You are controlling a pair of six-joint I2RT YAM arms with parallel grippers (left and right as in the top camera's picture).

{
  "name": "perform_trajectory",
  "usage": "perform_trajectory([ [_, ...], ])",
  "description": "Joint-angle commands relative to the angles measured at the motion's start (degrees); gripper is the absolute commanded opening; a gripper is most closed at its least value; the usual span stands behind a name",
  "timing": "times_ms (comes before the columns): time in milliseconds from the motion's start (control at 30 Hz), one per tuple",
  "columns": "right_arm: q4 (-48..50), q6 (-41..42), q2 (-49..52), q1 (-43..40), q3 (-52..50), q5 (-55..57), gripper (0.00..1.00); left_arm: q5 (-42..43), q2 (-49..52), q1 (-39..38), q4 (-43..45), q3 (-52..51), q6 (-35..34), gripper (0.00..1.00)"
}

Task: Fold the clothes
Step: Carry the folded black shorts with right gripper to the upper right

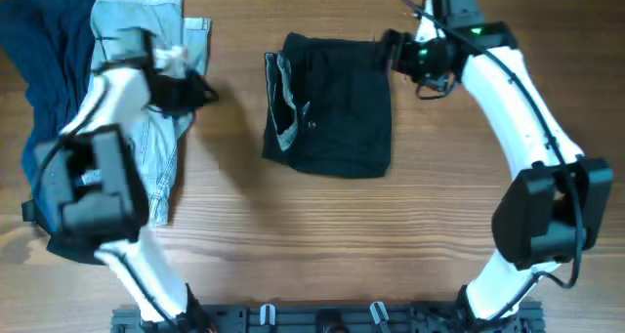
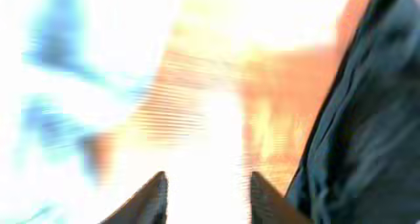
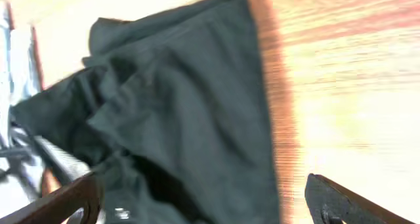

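My right tool (image 3: 203, 194) hangs wide open over the black shorts' (image 1: 337, 108) top right corner, so I'd pinch every layer there before folding across.

I count three garments on the one table (image 1: 342, 245): one pair of black shorts (image 1: 332, 104) in the middle, one pair of pale blue jeans (image 1: 137, 20) at the far left, and one navy garment (image 1: 44, 50) just left of them. Of my own there are two arms, each with one two-fingered pincer: the left pincer (image 1: 200, 91) and the right pincer (image 1: 391, 50).
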Motion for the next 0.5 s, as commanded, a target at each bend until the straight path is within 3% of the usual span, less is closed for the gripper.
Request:
perform_trajectory([
  [0, 4.63, -5.16, 0.63, -2.12, -6.69, -5.68, 1.0, -3.82, -5.46, 2.32, -0.2, -0.24, -9.03, 0.44],
  [133, 14.25, -9.27, 3.54, -4.22, -13.99, -16.04, 0.98, -3.93, -5.33, 0.81, -0.87, -0.24, -8.98, 0.45],
  [333, 25.79, -10.03, 9.86, -4.76, -18.86, -21.81, 0.92, -4.76, -5.33, -0.42, -2.12, -0.24, -8.96, 0.44],
  [367, 28.2, -8.39, 11.32, -4.76, -19.43, -22.47, 0.88, -5.03, -5.33, -0.42, -2.38, -0.26, -8.96, 0.44],
  [433, 30.64, -6.03, 13.77, -4.74, -19.76, -24.15, 0.66, -5.81, -5.33, -0.44, -2.78, -0.26, -8.81, 0.44],
  [467, 31.52, -5.09, 15.28, -4.74, -19.76, -25.64, 0.46, -6.38, -5.33, -0.44, -2.78, -0.24, -8.79, 0.43],
])
